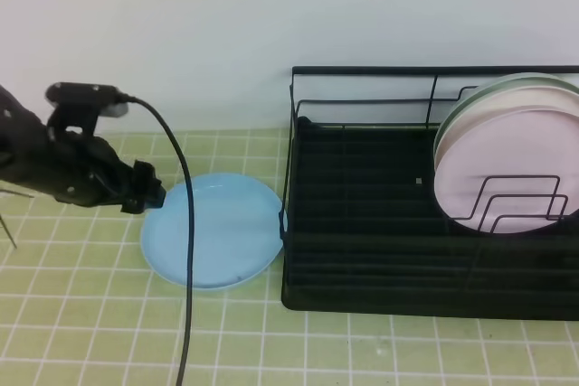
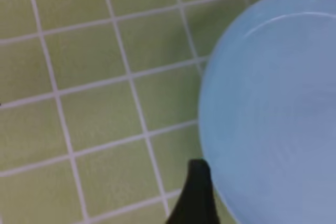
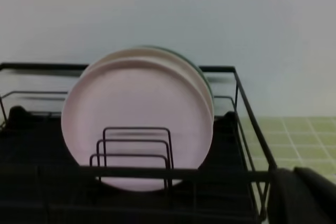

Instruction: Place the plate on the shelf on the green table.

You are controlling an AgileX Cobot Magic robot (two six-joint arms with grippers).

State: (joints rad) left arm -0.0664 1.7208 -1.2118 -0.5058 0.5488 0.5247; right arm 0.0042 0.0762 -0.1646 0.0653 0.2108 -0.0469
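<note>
I have the left gripper [image 1: 152, 194] at the far edge of the plate [image 1: 217, 230], on the side away from the shelf [image 1: 425, 223], and its jaws stand wide with nothing between them. The plate lies flat on the green table [image 1: 81, 314], its near edge touching or just beside the shelf's end wall; I judge it set down, though tight against the wire. From the left wrist view I see one dark fingertip [image 2: 195, 192] just beside the plate's rim, so I would lift clear straight up, away from the shelf, without dragging the rim. The right gripper is out of sight, closed and empty as far as I can tell, facing the pink plate [image 3: 137, 124] racked in the shelf.
</note>
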